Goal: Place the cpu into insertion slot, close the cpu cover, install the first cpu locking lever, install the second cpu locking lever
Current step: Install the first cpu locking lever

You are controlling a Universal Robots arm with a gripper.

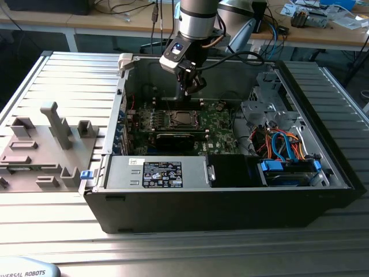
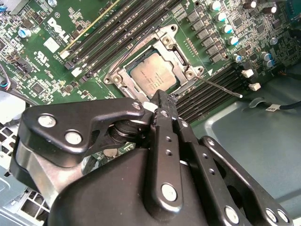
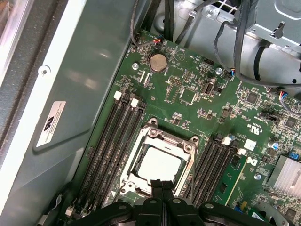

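Observation:
The cpu [image 2: 153,77] lies flat in the insertion slot [image 2: 113,79], its silver-grey top showing through the cut-out of the cpu cover [image 2: 175,44]. The cover lies down over the socket. A thin metal lever [image 2: 223,88] sticks out from one socket corner over the memory slots. My gripper [image 2: 160,98] hovers just above the socket's edge, shut, with nothing between its fingers. In the first wrist view the gripper [image 3: 160,184] is at the near edge of the cpu [image 3: 160,165] and the cover [image 3: 162,137]. In the exterior view the gripper [image 1: 193,86] hangs above the cpu [image 1: 183,119] inside the open computer case.
Black memory slots [image 3: 113,141] flank the socket on both sides. A long black card [image 1: 176,138] lies in front of it. A drive cage with blue cables [image 1: 285,147] fills the exterior view's right. The case walls [image 1: 124,92] enclose the board. A grey fixture [image 1: 40,147] stands outside.

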